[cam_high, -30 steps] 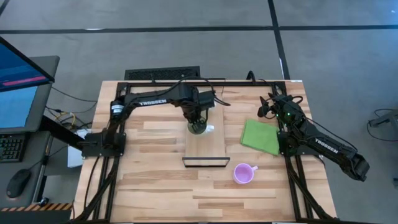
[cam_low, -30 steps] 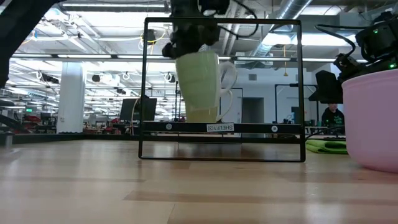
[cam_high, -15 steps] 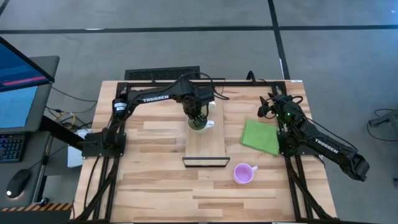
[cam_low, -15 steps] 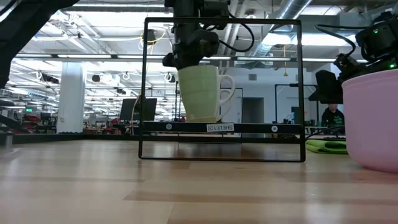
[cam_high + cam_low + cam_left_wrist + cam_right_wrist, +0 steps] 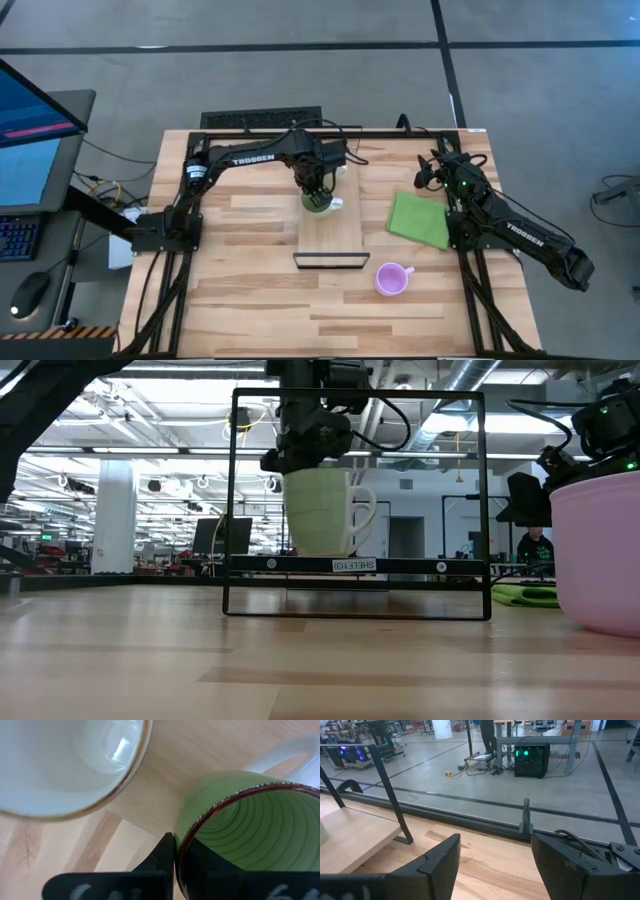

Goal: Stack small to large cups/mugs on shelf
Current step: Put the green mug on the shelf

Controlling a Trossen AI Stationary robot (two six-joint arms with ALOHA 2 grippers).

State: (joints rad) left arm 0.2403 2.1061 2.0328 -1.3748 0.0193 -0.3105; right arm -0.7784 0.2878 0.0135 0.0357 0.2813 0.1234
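The green mug (image 5: pixel 319 201) (image 5: pixel 320 510) is over the middle of the pale wooden shelf (image 5: pixel 331 236), and my left gripper (image 5: pixel 317 190) is shut on it from above. The white mug (image 5: pixel 65 765) stands close beside it on the shelf; only a white sliver (image 5: pixel 339 204) of it shows from above. The light purple mug (image 5: pixel 392 279) (image 5: pixel 602 550) stands upright on the tabletop, near and right of the shelf's dark lip (image 5: pixel 328 261). My right gripper (image 5: pixel 495 865) is open near the table's right far corner (image 5: pixel 432 176). My left gripper holds the green mug by its rim (image 5: pixel 181 851), with one finger (image 5: pixel 166 854) outside the wall and the other inside. It comes from above, pointing down. The mug is upright with its base at the level of the shelf board (image 5: pixel 320 556); whether it rests there I cannot tell.
A flat green cloth (image 5: pixel 418 220) lies on the table right of the shelf. The shelf sits in a dark metal frame (image 5: pixel 355 565) with thin uprights. Bare tabletop stretches left of the shelf and along the near edge.
My left gripper has shifted slightly toward the table's far edge while still holding the green mug. The mug was tilted a second ago and now stands upright at the shelf's middle.
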